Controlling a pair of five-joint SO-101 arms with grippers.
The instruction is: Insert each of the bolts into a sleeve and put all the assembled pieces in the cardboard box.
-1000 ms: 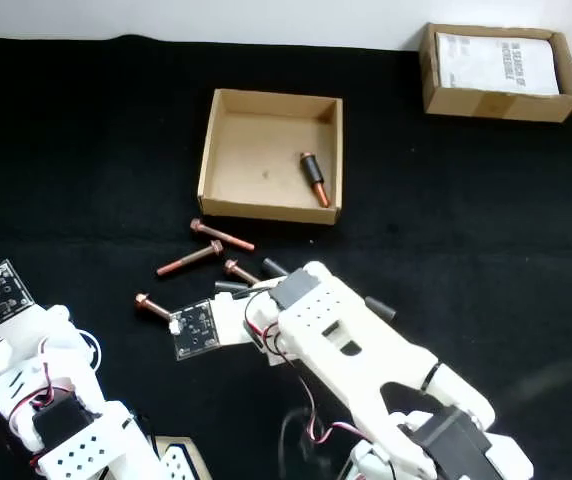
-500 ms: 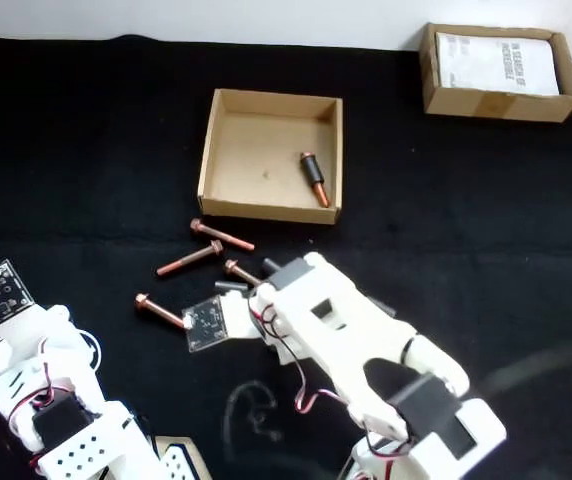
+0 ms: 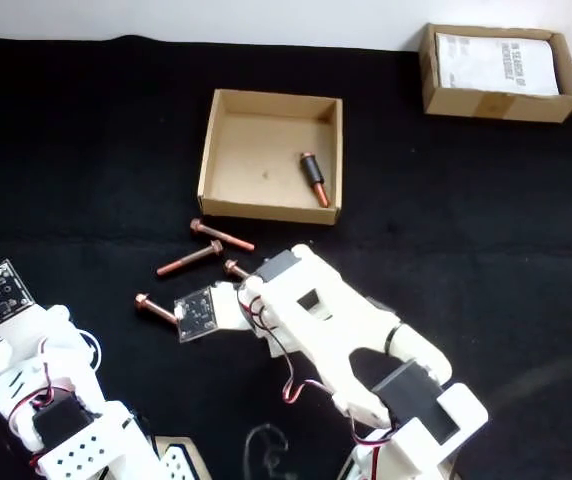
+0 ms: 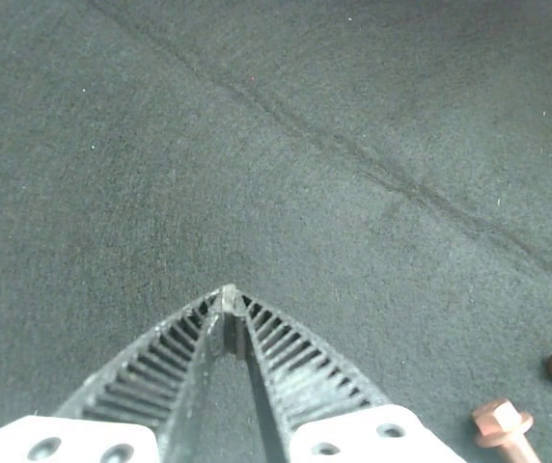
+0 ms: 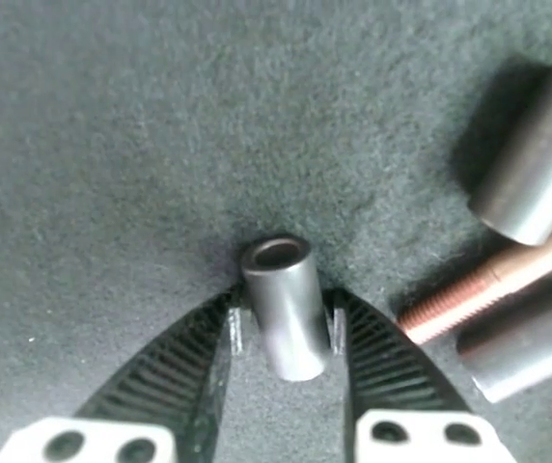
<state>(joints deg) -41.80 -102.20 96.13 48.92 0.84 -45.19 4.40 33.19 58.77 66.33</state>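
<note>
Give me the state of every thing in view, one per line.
left gripper: shut, empty.
right gripper: part open around sleeve.
sleeve: not yet gripped, no bolt inside.
cardboard box: open, holds one assembled piece.
assembled piece: bolt in sleeve, lying in the box.
bolts: four lying loose on the table, unsleeved.
spare sleeves: three lying on the table.

Sleeve (image 5: pixel 284 309) smooth grey metal; bolt (image 5: pixel 493 285) coppery, threaded; cloth (image 5: pixel 112 145) matt blk.
</note>
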